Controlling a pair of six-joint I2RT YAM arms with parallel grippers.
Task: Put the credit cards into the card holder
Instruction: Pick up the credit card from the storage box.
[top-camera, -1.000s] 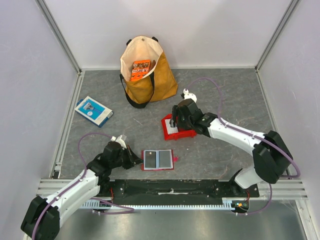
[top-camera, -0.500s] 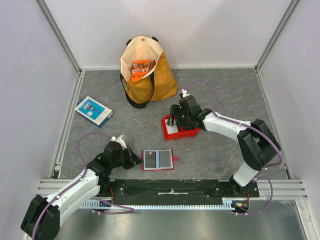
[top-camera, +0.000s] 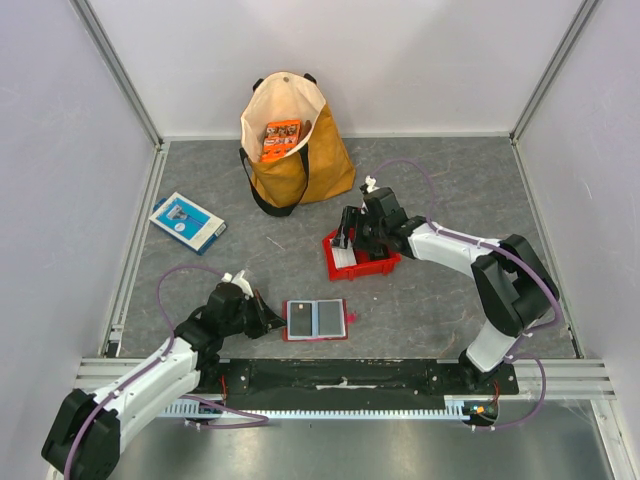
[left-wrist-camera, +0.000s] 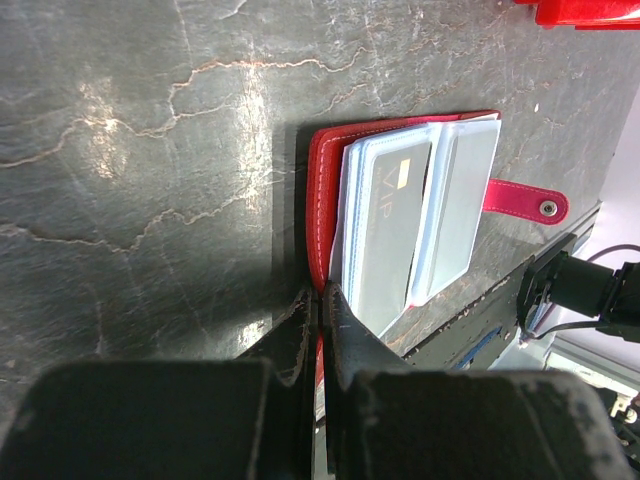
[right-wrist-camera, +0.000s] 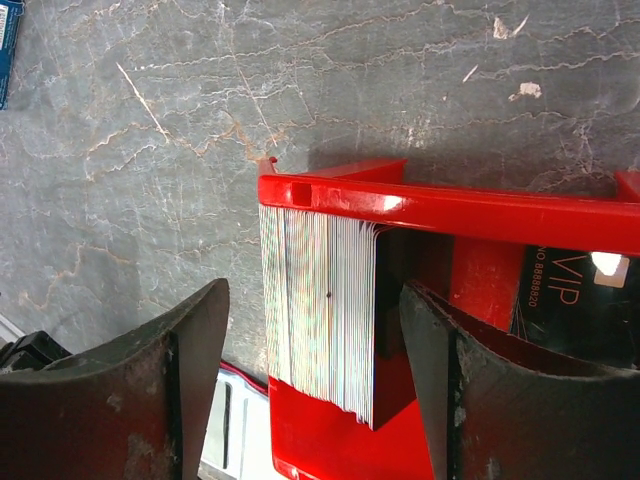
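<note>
Right arm's elbow swung in since the earlier frame, and the right tool (top-camera: 350, 238) crept slightly back over the bin (top-camera: 378, 268). Left arm and holder (top-camera: 316, 319) stayed put. Right tool (right-wrist-camera: 312, 300) was spread wide, straddling the white cards (right-wrist-camera: 320, 310), with a gap on both sides. The cards stood on edge in the bin's (right-wrist-camera: 450, 205) corner. A dark card (right-wrist-camera: 572, 290) lay flat deeper in the bin. The holder (left-wrist-camera: 400, 230) lay open close to the near rail (top-camera: 330, 375), a grey card (left-wrist-camera: 385, 235) in its pocket. Left tool (left-wrist-camera: 320, 310) was pinched together on its red edge. Bare surface (top-camera: 440, 300) lay between bin and holder. The bag (top-camera: 290, 150) was at the back and the box (top-camera: 187, 221) far left, both well clear.
</note>
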